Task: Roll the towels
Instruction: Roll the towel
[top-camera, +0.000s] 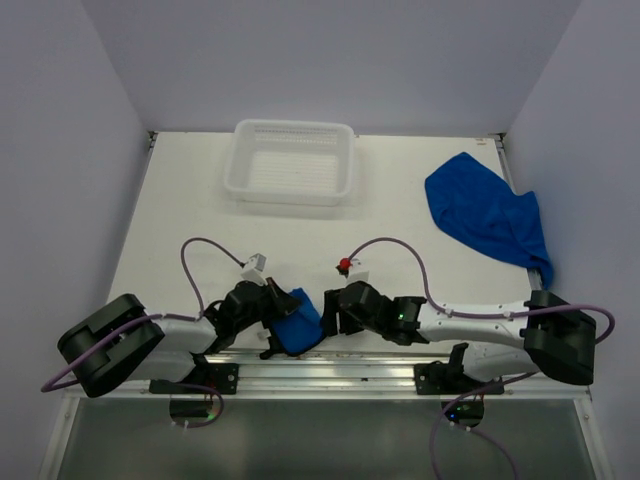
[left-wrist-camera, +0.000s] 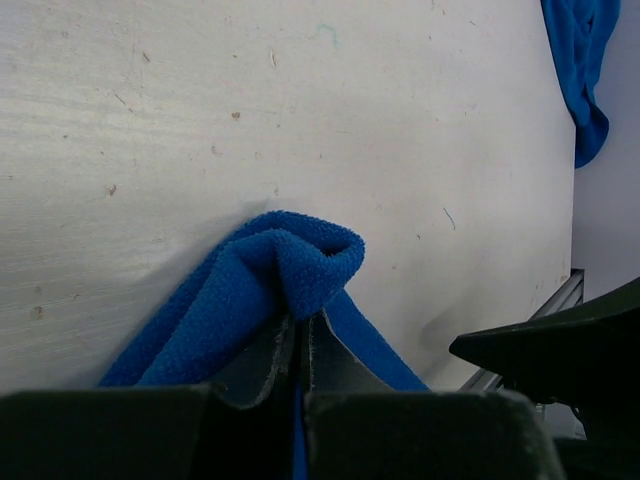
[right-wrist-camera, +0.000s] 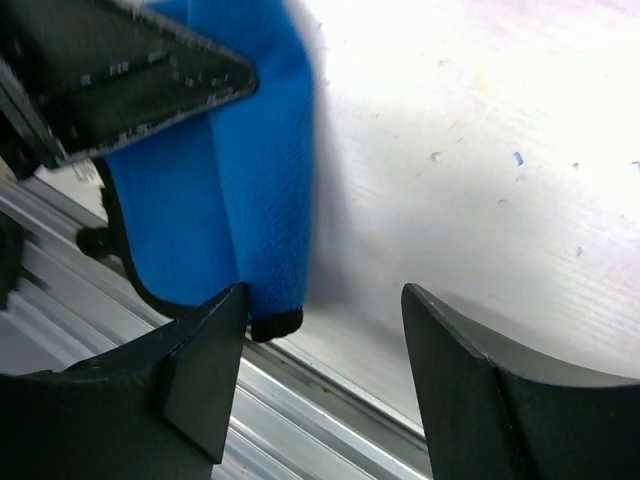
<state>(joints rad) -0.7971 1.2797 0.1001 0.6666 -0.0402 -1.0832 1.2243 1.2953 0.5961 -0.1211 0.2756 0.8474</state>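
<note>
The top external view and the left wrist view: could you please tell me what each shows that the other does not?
Only the top external view shows the white basket at the far edge, and the left arm and right arm from base to wrist. Only the left wrist view shows the left claw shut on a fold of cloth, and the cloth's nubby pile. Both show the folded towel near the front edge, the loose towel crumpled at the far right, and the white table.

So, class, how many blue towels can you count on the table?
2. One towel is bunched at the near edge, pinched in the left gripper; the second towel lies crumpled at the far right. No others show.
</note>
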